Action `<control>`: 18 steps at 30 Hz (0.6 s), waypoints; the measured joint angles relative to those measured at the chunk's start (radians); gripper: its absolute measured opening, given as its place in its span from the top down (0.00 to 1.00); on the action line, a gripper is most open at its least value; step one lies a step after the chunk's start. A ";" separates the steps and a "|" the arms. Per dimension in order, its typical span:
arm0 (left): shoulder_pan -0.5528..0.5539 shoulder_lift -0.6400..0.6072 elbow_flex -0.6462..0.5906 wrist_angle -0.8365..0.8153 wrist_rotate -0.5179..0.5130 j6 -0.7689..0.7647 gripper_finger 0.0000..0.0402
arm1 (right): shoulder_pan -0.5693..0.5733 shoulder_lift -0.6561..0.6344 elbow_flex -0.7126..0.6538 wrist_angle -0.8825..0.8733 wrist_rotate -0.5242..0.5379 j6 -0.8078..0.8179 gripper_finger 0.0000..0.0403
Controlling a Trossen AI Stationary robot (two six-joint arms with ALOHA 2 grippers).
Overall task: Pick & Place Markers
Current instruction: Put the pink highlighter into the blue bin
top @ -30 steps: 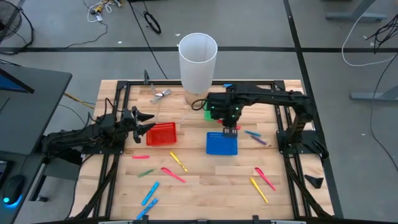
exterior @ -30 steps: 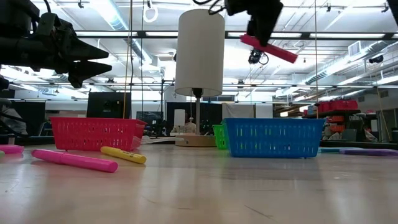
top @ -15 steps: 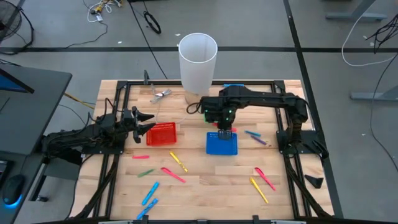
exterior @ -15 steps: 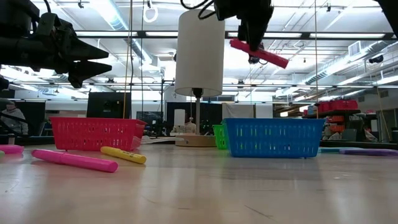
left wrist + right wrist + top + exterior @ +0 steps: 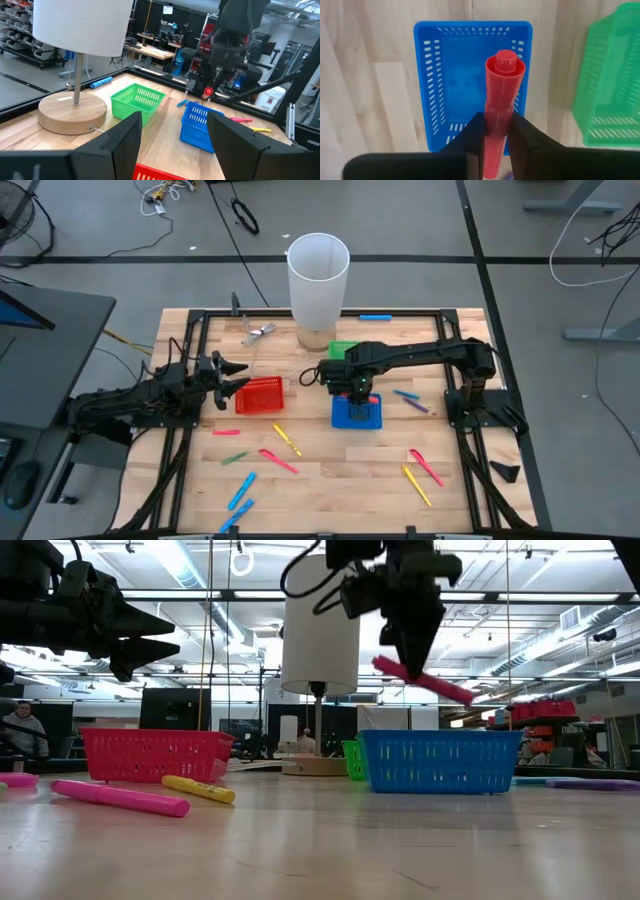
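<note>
A: High view first: your desk carries three baskets, and the right gripper hangs over the blue basket at frame centre. Step in hand?

B: Placing, I'd judge. Its jaws pinch a red marker, tilted above that basket.

A: Next?

B: You'd lower, then release. The left gripper waits at middle left, jaws spread.
</note>
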 joint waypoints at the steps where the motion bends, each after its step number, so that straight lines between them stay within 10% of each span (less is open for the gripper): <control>1: 0.000 0.000 0.000 0.000 0.000 0.000 0.42 | 0.000 0.000 -0.020 0.020 0.000 0.005 0.88; 18: 0.000 0.000 0.000 0.000 0.000 0.000 0.42 | 0.006 0.022 -0.226 0.211 0.000 0.030 0.87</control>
